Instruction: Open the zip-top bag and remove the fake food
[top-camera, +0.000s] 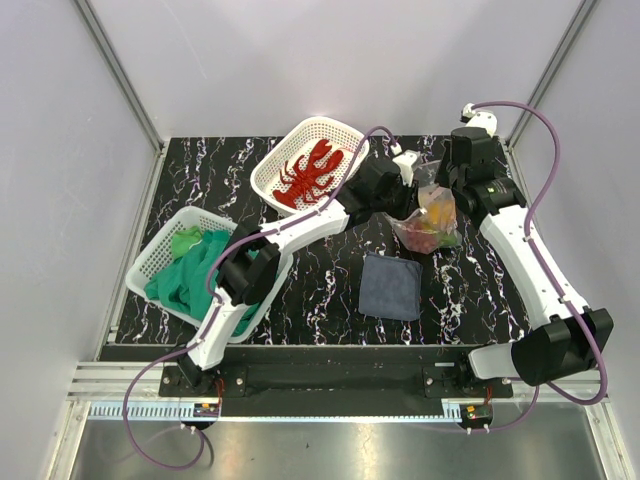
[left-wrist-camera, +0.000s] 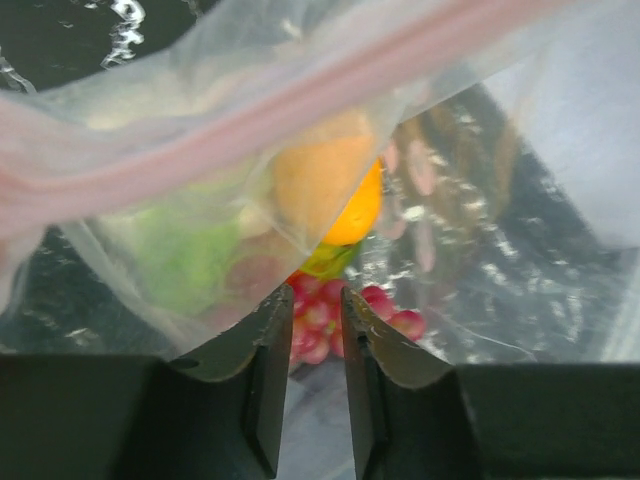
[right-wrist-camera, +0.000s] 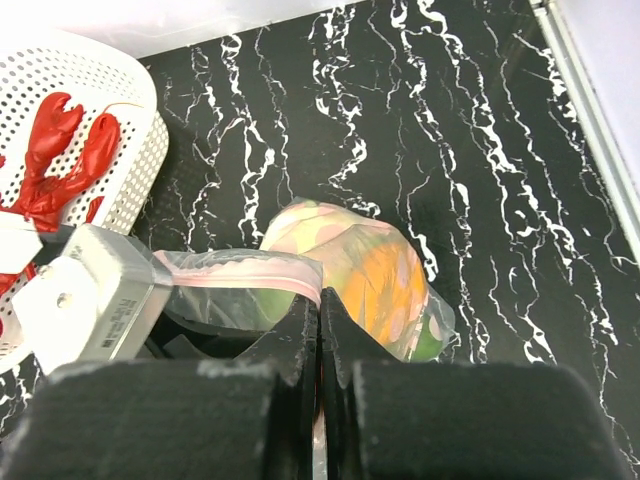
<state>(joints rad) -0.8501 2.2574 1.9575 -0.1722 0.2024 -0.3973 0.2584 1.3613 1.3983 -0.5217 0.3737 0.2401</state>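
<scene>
The clear zip-top bag (top-camera: 428, 222) sits at the back right of the table, its pink zip strip (right-wrist-camera: 250, 268) lifted. My right gripper (right-wrist-camera: 320, 305) is shut on the end of that strip. It shows above the bag in the top view (top-camera: 442, 195). My left gripper (left-wrist-camera: 316, 295) has its jaws a little apart, nothing between them, at the bag's open mouth under the strip (left-wrist-camera: 300, 95). Inside lie an orange fruit (left-wrist-camera: 350, 200), a green piece (left-wrist-camera: 190, 250) and red grapes (left-wrist-camera: 385, 310). The red lobster (top-camera: 312, 170) lies in a white basket (top-camera: 268, 160).
A second white basket (top-camera: 150, 255) at the left holds a green cloth (top-camera: 195, 275). A dark blue-grey folded cloth (top-camera: 390, 286) lies in front of the bag. The left arm stretches across the table's middle. Enclosure walls stand on both sides.
</scene>
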